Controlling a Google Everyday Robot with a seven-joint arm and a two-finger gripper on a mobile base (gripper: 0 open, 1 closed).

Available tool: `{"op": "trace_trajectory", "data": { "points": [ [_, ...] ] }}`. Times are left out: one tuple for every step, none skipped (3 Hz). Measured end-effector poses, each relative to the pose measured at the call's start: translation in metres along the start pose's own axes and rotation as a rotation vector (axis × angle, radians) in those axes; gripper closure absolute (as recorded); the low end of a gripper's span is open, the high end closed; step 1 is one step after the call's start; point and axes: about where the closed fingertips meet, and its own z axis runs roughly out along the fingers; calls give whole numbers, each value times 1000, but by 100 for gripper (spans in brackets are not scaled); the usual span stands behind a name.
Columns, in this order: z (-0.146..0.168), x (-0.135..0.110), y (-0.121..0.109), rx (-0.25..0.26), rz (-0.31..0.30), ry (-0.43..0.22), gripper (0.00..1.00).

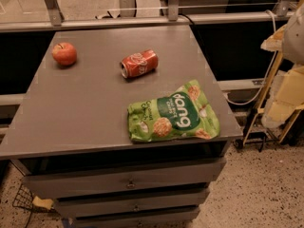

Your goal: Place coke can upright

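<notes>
Camera view has the coke can [138, 63] lying on its side on the table [71, 113] between the apple [64, 53] and the chip bag [173, 118], while the gripper [295, 32] is a pale blur at the right edge, grasp impossible to tell, and a glancing touch would likely roll the can away.

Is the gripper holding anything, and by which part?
Nothing seen held: the gripper is at the right edge of the view; the small red aluminium coke can lies untouched on its side on the grey table.
</notes>
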Motion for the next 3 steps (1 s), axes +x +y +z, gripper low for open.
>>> {"op": "trace_trajectory", "data": {
  "points": [
    [0, 0, 0, 0, 0, 0, 0],
    [9, -27, -18, 7, -92, -39, 0],
    [22, -82, -51, 15, -253, -142, 0]
  ]
}}
